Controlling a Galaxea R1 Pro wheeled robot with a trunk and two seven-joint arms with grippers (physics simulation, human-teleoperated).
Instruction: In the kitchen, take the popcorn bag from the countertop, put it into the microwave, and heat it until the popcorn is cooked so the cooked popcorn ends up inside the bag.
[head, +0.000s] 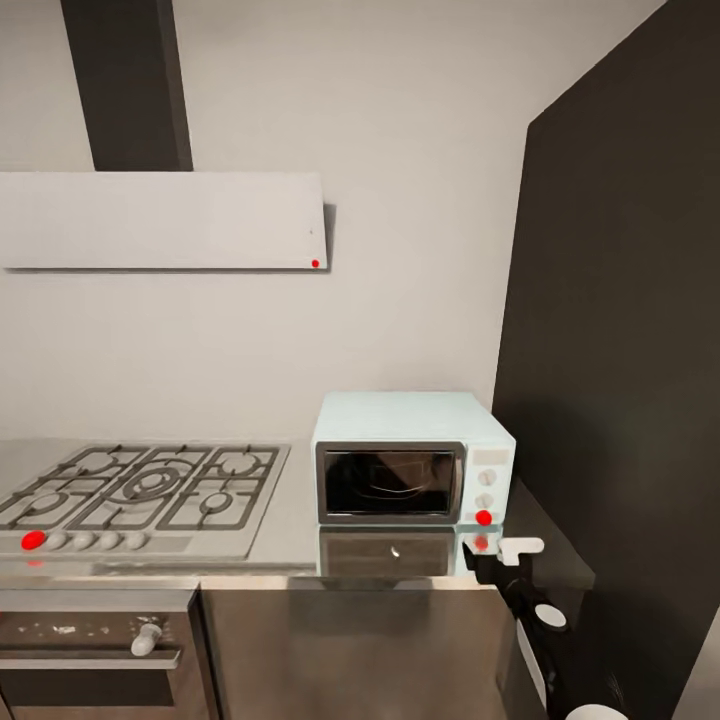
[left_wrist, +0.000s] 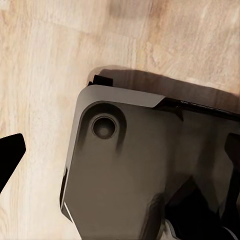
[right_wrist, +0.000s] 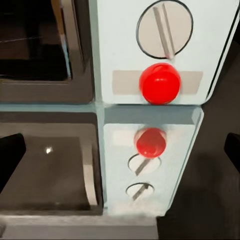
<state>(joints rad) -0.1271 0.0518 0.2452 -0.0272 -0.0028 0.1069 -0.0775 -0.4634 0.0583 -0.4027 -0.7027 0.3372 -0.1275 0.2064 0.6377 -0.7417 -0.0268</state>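
Note:
The mint-blue microwave stands on the steel countertop, right of the gas hob, with its dark glass door closed. A dim shape shows behind the glass; I cannot tell whether it is the popcorn bag, which is otherwise hidden. My right gripper hovers open and empty just in front of the microwave's lower right corner. In the right wrist view the right gripper faces the control panel's red dot and a round knob, both mirrored in the counter. My left gripper hangs open over the wooden floor.
The gas hob fills the counter's left part, with a steel built-in oven below and a range hood above. A tall dark cabinet walls off the right side. Part of my grey base shows beneath the left gripper.

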